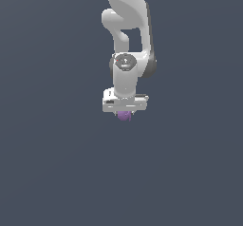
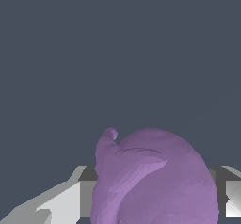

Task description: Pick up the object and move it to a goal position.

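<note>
Exterior view first: the white Panda arm (image 1: pixel 127 40) hangs straight down over a plain dark grey ground, with its gripper (image 1: pixel 124 115) pointing downward. A small purple lumpy object (image 1: pixel 124 116) shows just beneath the gripper's white crossbar, tucked between the fingers so that only its lower part peeks out. No goal marker is visible anywhere in this picture, and whether the object rests on a surface or is lifted cannot be told, since the ground is featureless and casts no clear shadow.

Wrist view: the purple object (image 2: pixel 155 180) fills the near field, rounded and lumpy, with a little stub (image 2: pixel 108 138) sticking out of one side. Grey and white finger pads (image 2: pixel 66 202) flank it closely on both sides, so the fingers appear set wide apart around the object, holding it.

As a judgement, the main risk is slip. The object is rounded and uneven, so the flat pads probably bear on only small patches of it; a fast swing or sudden stop on the way to the goal could let it rotate or squeeze out. With no goal in sight, misplacing it is also possible.
</note>
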Robot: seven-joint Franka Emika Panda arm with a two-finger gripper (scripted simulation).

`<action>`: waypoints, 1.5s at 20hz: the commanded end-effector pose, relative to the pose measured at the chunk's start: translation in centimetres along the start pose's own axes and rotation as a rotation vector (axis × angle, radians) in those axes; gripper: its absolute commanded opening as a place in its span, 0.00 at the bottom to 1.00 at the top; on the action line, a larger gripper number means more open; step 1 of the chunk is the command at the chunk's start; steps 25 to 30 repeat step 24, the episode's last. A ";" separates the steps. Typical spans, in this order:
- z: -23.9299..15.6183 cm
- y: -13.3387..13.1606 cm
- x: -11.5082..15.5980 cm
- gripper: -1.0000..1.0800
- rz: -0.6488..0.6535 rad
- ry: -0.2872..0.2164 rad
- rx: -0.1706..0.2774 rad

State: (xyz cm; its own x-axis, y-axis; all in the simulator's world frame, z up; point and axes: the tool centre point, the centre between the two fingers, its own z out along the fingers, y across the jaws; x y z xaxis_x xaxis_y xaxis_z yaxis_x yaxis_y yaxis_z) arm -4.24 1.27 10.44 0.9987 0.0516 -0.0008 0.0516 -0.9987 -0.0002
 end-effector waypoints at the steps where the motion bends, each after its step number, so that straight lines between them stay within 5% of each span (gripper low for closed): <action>1: -1.7 1.8 -1.3 0.00 0.001 0.001 0.000; 16: -10.7 10.8 -7.8 0.00 0.001 0.001 0.002; 30: -12.3 12.5 -8.8 0.00 0.000 0.001 0.001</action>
